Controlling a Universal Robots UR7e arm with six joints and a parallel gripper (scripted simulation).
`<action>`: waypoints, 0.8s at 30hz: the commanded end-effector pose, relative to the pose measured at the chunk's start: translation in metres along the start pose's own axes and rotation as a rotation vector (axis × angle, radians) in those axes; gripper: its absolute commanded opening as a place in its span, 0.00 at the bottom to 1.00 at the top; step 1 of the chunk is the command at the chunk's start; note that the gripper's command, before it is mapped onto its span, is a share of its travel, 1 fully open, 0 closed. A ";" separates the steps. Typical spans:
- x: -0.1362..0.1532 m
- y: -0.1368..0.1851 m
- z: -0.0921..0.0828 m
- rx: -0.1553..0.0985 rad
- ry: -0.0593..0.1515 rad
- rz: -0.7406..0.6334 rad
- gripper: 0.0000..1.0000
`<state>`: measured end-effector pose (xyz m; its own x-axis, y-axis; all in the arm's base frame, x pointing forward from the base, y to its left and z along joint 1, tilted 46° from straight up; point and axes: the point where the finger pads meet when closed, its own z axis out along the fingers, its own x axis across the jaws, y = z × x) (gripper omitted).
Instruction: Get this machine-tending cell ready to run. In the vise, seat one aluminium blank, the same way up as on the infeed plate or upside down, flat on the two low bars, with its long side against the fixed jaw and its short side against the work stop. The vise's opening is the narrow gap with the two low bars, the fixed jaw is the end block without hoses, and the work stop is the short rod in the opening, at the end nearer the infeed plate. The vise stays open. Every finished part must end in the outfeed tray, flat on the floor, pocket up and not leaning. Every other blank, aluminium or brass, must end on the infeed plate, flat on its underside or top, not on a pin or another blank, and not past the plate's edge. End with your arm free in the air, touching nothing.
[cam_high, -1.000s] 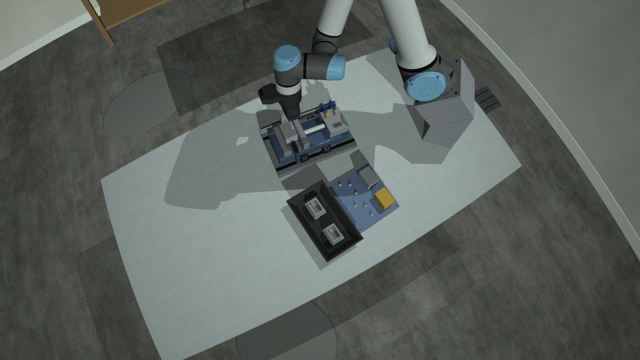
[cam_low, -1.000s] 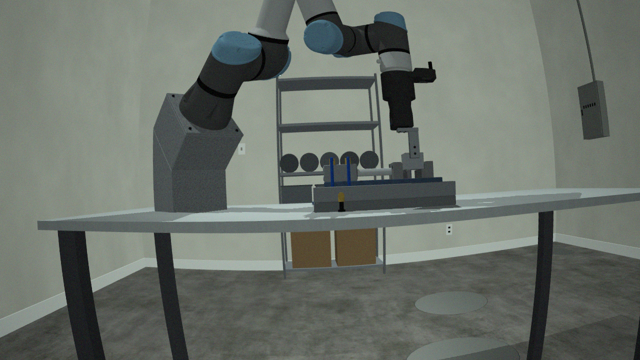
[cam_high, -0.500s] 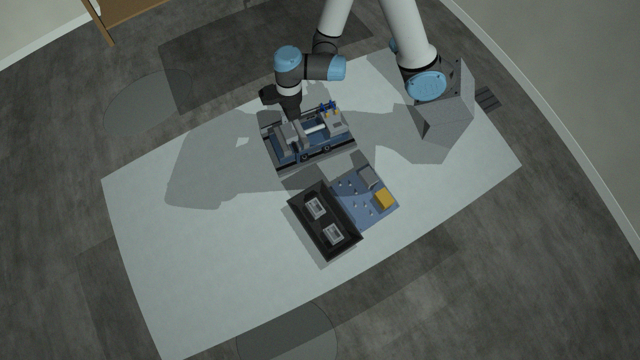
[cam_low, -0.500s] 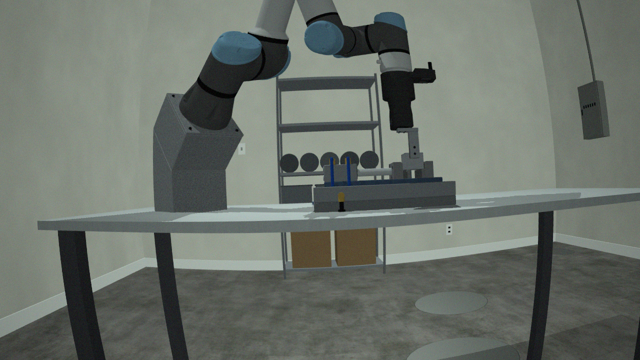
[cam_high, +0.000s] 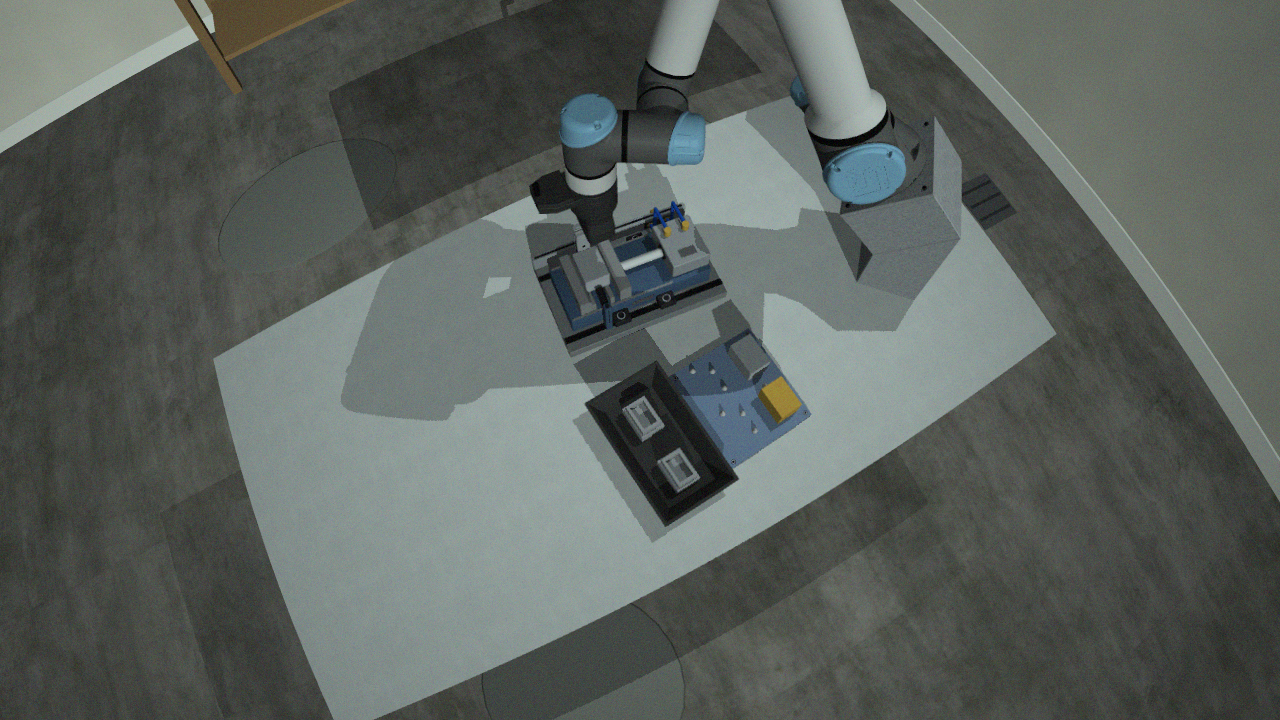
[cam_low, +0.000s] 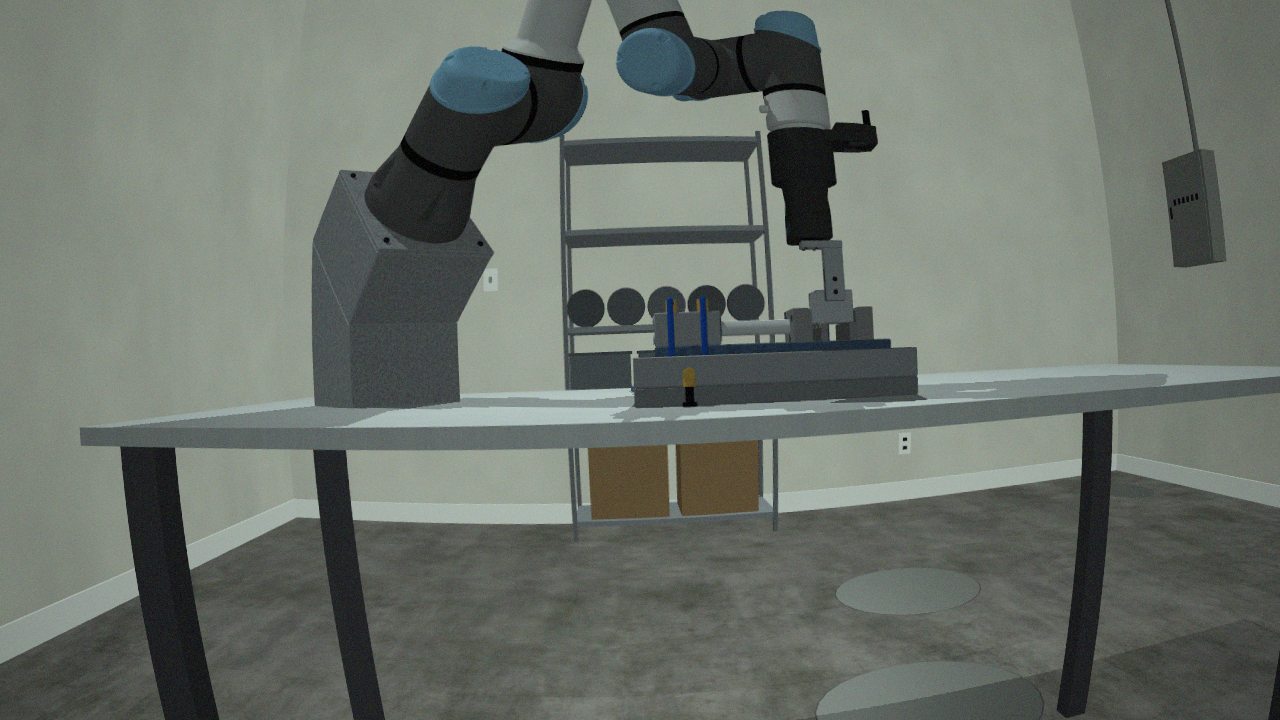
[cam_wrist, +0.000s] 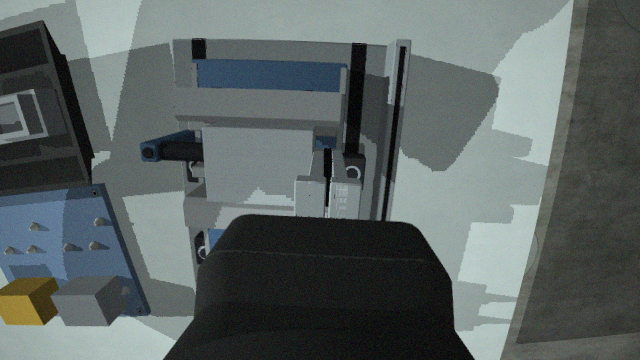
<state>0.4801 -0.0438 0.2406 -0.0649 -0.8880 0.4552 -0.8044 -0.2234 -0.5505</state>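
Nearly done, you'd judge: an aluminium blank (cam_wrist: 257, 162) sits in the vise (cam_wrist: 280, 107) at frame centre, both finished parts (cam_high: 642, 418) in the outfeed tray (cam_high: 617, 447). Your gripper (cam_wrist: 327, 192), fingers together and empty, touches the blank's end. Nudge it toward the work stop (cam_wrist: 172, 150), then lift clear.

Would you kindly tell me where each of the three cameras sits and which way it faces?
Top: overhead, looking down on the table; shoulder and wrist show.
Exterior: low at table height, side-on toward the shelf rack; most of the arm shows.
Wrist: on the arm, looking down past the shut claw.
All three share the vise.
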 end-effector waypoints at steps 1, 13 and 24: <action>-0.001 0.000 0.000 0.001 0.000 0.000 0.00; -0.003 0.000 0.000 0.001 0.000 0.000 0.00; -0.005 0.000 0.000 0.001 0.000 0.000 0.00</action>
<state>0.4803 -0.0400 0.2387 -0.0649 -0.8880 0.4552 -0.8044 -0.2234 -0.5505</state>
